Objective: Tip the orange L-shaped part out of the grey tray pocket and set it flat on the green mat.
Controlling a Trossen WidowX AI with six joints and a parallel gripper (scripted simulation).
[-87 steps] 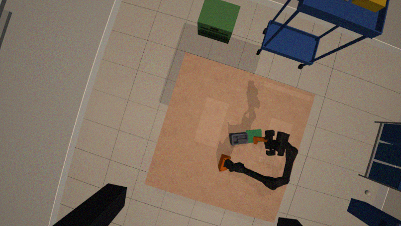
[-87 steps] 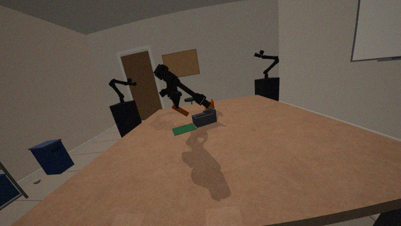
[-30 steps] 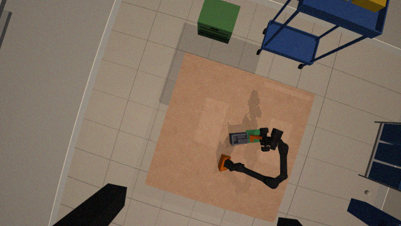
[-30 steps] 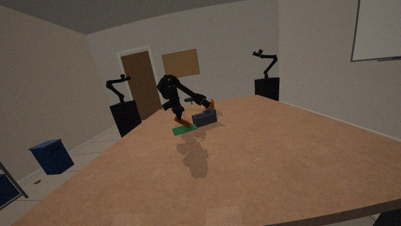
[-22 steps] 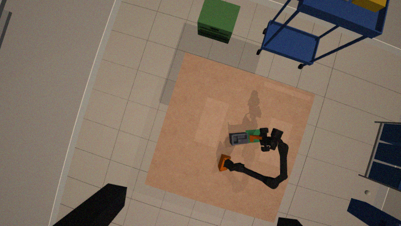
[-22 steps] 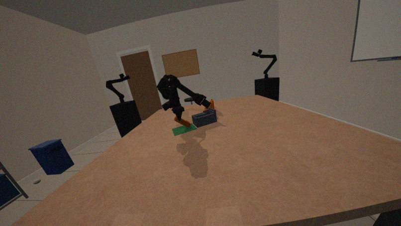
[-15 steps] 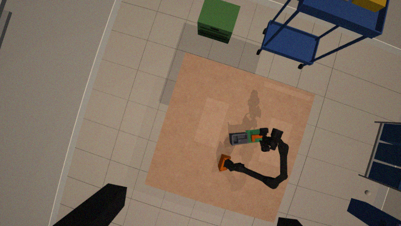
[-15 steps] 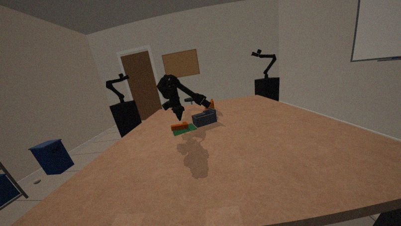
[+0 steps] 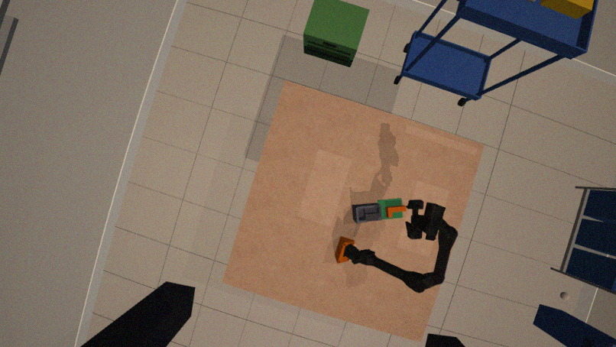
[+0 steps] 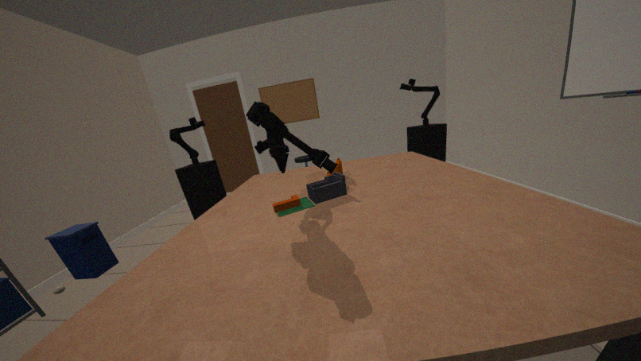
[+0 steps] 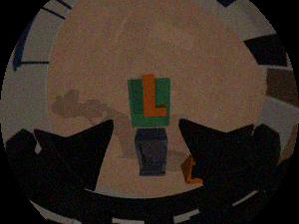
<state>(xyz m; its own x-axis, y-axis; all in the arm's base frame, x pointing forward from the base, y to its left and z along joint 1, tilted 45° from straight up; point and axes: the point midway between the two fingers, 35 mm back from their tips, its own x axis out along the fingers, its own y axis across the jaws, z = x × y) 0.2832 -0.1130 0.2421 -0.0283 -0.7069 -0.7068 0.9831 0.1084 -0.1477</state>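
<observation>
Orange part (image 11: 153,96) lies on mat (image 11: 137,111), below open claw (image 11: 145,139).

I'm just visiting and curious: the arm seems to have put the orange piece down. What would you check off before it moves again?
1. Orange L-shaped part out of the grey tray: ok.
2. Part on the green mat: ok.
3. Part lying flat: ok, judging by the exterior view.
4. Top side up: cannot tell.
5. Gripper open and holding nothing: ok.
6. Fingers apart from the part: ok, gripper hangs above it.
</observation>
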